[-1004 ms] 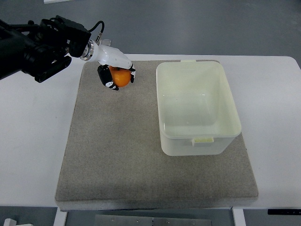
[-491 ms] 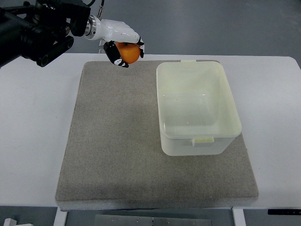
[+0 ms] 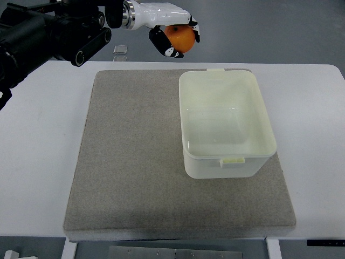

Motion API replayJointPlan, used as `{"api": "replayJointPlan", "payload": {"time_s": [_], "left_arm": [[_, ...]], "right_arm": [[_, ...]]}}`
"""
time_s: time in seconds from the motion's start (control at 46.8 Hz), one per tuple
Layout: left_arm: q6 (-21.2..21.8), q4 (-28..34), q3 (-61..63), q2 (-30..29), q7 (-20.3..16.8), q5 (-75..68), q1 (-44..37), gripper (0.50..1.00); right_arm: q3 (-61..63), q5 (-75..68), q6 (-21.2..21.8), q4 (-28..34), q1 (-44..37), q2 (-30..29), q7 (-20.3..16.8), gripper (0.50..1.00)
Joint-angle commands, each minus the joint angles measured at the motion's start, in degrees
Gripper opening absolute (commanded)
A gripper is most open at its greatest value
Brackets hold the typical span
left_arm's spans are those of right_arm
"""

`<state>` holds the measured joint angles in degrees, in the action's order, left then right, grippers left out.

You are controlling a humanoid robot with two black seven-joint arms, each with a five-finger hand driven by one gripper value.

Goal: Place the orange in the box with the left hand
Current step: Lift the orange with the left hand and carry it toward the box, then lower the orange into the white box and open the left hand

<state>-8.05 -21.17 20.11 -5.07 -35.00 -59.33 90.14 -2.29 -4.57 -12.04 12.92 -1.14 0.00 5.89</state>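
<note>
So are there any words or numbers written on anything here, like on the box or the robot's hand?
No readable text anywhere in this view.
The box: plain pale plastic, no label showing.
The orange and the left hand gripping it: no print visible.
The grey mat and the white table: blank.
A small grey object behind the mat: too small to tell if it bears any marking.

One camera only, top view, set high on the robot's side and looking steeply down. It takes in the whole grey mat (image 3: 161, 162) on the white table (image 3: 43, 162), with floor beyond the far edge. The left arm enters from the upper left. No second view.
</note>
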Motion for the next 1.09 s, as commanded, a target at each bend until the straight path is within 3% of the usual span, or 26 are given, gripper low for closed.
{"api": "replayJointPlan", "payload": {"time_s": [0.0, 0.235, 0.812, 1.068], "left_arm": [[-0.03, -0.01, 0.02, 1.20, 0.00, 0.53, 0.12, 0.500], [0.06, -0.01, -0.15, 5.07, 0.00, 3.08, 0.56, 0.500], [0.06, -3.35, -1.73, 5.07, 0.00, 5.37, 1.44, 0.500], [-4.25, -3.17, -5.69, 5.07, 0.00, 11.60, 0.83, 0.500]], "right_arm": [[0.00, 0.00, 0.00, 0.00, 0.00, 0.00, 0.00, 0.944], [0.00, 0.00, 0.00, 0.00, 0.08, 0.00, 0.00, 0.944], [0.00, 0.00, 0.00, 0.00, 0.08, 0.00, 0.00, 0.944], [0.00, 0.00, 0.00, 0.00, 0.00, 0.00, 0.00, 0.944]]}}
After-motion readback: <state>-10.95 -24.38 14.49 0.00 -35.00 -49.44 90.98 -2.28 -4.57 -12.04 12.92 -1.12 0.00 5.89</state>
